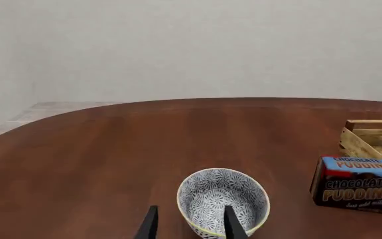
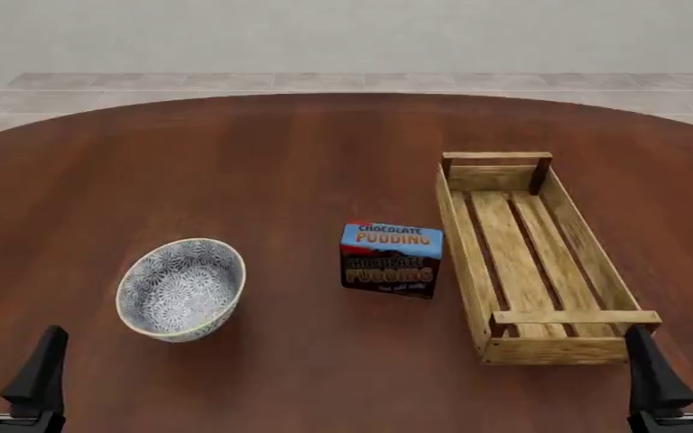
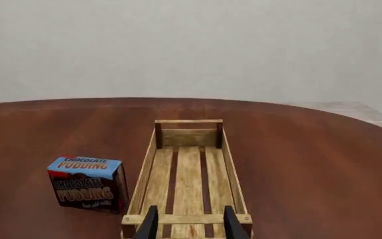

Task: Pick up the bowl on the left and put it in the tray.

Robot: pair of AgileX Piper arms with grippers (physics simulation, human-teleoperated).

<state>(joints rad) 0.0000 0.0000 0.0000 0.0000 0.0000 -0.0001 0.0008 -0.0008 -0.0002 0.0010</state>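
The bowl (image 2: 181, 289), blue-grey floral with a cream rim, sits upright on the table's left side; the left wrist view shows the bowl (image 1: 223, 201) close ahead. My left gripper (image 2: 7, 363) stands open at the near left edge, short of the bowl and apart from it; in its own view the left gripper (image 1: 189, 224) has one fingertip (image 1: 233, 223) overlapping the bowl's near rim. The tray (image 2: 527, 257), a long slatted wooden crate, lies on the right and holds nothing. My right gripper (image 2: 681, 361) stands open near the tray's near end; the right gripper (image 3: 188, 223) points along the tray (image 3: 189, 174).
A blue chocolate pudding box (image 2: 392, 259) stands between bowl and tray, close to the tray's left side; it also shows as the pudding box (image 1: 357, 184) and the pudding box (image 3: 88, 183). The round brown table (image 2: 299, 153) ends at a pale tiled floor beyond.
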